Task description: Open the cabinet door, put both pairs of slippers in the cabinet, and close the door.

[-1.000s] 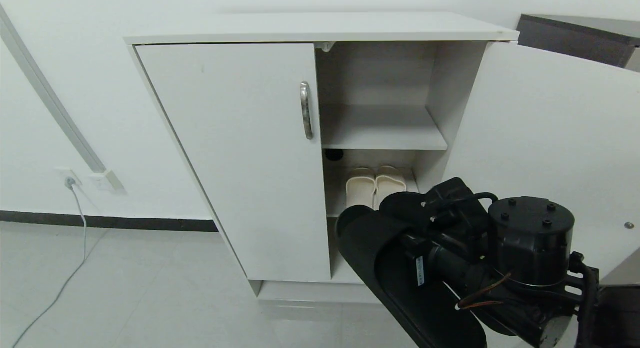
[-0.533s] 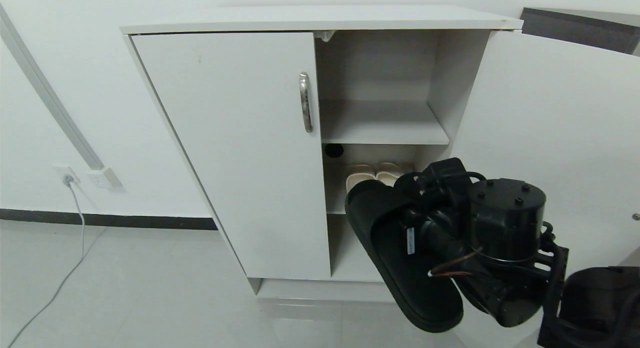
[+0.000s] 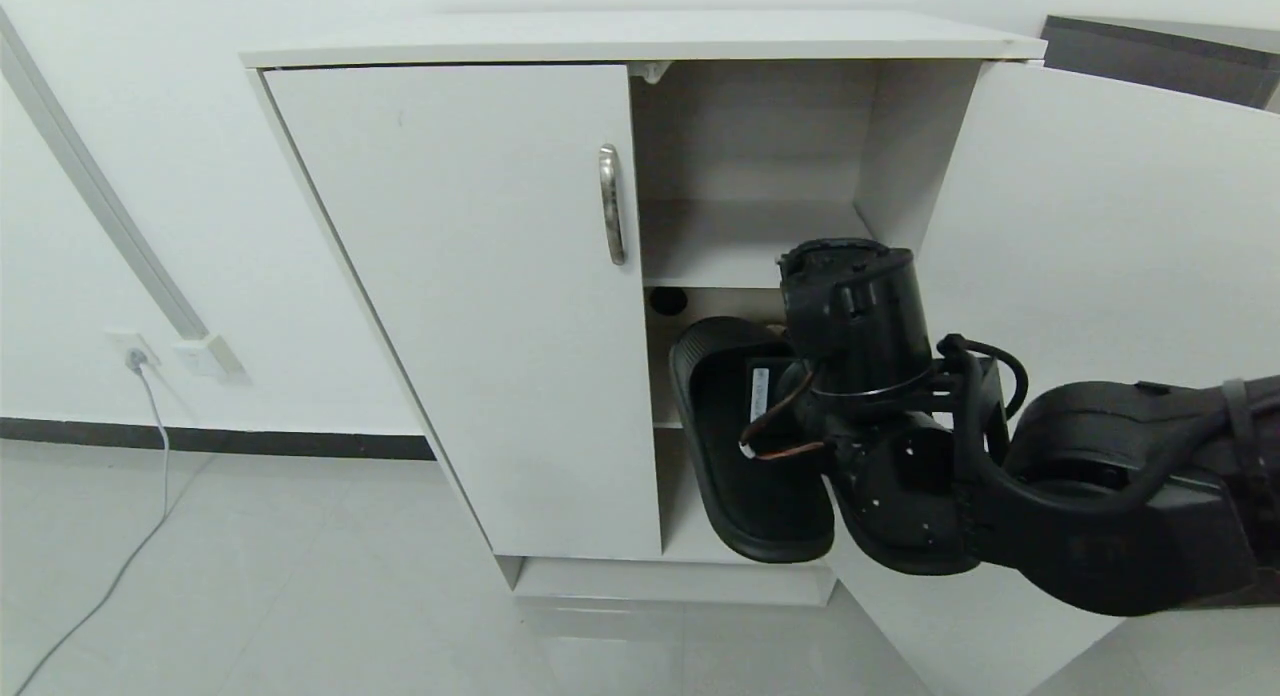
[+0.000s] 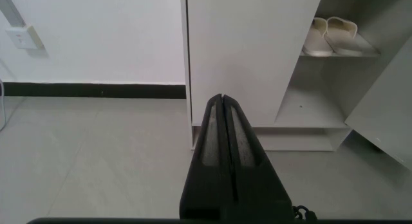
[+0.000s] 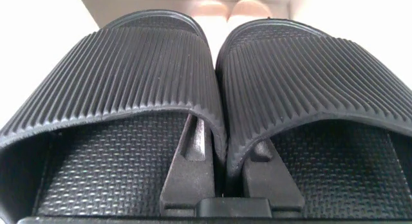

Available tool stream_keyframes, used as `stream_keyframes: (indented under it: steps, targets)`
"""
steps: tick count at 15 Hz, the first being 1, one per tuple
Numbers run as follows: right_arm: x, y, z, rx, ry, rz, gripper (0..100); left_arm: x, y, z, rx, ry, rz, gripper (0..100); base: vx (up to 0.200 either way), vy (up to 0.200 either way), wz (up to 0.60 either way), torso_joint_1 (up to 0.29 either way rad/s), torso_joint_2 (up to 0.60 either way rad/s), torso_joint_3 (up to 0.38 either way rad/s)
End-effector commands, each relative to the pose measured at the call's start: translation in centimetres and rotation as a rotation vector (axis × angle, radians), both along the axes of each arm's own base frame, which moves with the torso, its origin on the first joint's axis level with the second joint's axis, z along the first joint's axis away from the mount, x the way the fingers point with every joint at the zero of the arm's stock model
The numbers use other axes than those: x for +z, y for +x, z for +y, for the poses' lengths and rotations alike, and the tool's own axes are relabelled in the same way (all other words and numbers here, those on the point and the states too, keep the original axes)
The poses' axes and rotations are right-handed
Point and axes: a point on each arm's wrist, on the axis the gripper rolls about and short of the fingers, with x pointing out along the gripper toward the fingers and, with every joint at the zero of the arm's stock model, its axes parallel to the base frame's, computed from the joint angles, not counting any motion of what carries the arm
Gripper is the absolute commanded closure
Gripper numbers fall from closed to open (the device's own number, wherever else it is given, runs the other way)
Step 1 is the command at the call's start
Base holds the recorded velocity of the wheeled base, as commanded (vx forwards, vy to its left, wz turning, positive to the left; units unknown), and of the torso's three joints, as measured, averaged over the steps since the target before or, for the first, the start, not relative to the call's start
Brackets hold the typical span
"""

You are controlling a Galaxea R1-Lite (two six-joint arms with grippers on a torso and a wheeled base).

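Black slippers [image 3: 745, 456]: a pair held side by side and tilted, toes up and pointing into the cabinet, heels hanging lower. They sit in the open right half, toes about level with the middle shelf. Whether they touch it I cannot tell.
Right gripper [image 5: 225, 153]: clamped on the black slippers. One of its fingers [image 5: 193, 156] lies under each ribbed strap, and together they squeeze the two inner side walls between them.
Left gripper [image 4: 222, 103]: its two fingers are pressed flat together with nothing between them. It hangs low over the floor [image 4: 96, 159], pointing at the foot of the cabinet.
Cabinet [image 3: 640, 46]: white and standing against the wall.
Left door [image 3: 470, 306]: closed, with an upright metal handle [image 3: 612, 219] near its inner edge.
Right door [image 3: 1090, 256]: swung wide open, just beside the right arm.
Upper shelf [image 3: 760, 251]: bare where it shows above the wrist.
Cream slippers [image 4: 335, 36]: a pair side by side on the middle shelf [image 4: 341, 55], toes pointing in, deeper inside than the black slippers.
Bottom board [image 4: 309, 111]: bare, below the cream slippers.
Wall socket [image 3: 135, 359]: to the cabinet's left, with a grey cable [image 3: 130, 556] plugged in and trailing across the tiles.
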Motion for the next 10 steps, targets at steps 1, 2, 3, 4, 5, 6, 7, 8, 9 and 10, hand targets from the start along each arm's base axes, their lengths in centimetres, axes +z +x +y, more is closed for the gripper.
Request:
stream_keyframes:
  steps: [1,2,3,4,5,6,7,8,9,10]
  targets:
    - [0.4,1.2,0.9,-0.019,-0.008,0.005,100,0.0,0.0,0.0,0.0,0.001,0.002,100,0.0,0.0,0.0,0.0,0.0,0.0]
    - [0.6,1.8,1.0,-0.032,-0.01,0.007,100,0.0,0.0,0.0,0.0,0.001,0.002,100,0.0,0.0,0.0,0.0,0.0,0.0]
    - [0.7,2.3,1.1,-0.041,-0.011,0.006,100,0.0,0.0,0.0,0.0,0.001,0.002,100,0.0,0.0,0.0,0.0,0.0,0.0]
    - [1.5,2.6,1.3,-0.046,-0.007,0.0,100,0.0,0.0,0.0,0.0,0.001,0.002,100,0.0,0.0,0.0,0.0,0.0,0.0]
    - [2.1,2.6,1.3,-0.052,-0.005,-0.005,100,0.0,0.0,0.0,-0.002,0.001,0.002,100,0.0,0.0,0.0,0.0,0.0,0.0]
    - [2.7,2.6,1.3,-0.06,-0.004,-0.011,100,0.0,0.0,0.0,-0.002,0.001,0.002,100,0.0,0.0,0.0,0.0,0.0,0.0]
    - [3.0,2.6,1.3,-0.069,-0.008,-0.017,100,0.0,0.0,0.0,-0.002,0.001,0.002,100,0.0,0.0,0.0,0.0,0.0,0.0]
    - [3.1,2.6,1.3,-0.072,-0.019,-0.022,100,0.0,0.0,0.0,-0.002,0.001,0.002,100,0.0,0.0,0.0,0.0,0.0,0.0]
    - [3.1,2.6,1.3,-0.071,-0.028,-0.025,100,0.0,0.0,0.0,-0.002,0.001,0.002,100,0.0,0.0,0.0,0.0,0.0,0.0]
    - [3.1,2.6,1.3,-0.071,-0.028,-0.026,100,0.0,0.0,0.0,-0.002,0.001,0.002,100,0.0,0.0,0.0,0.0,0.0,0.0]
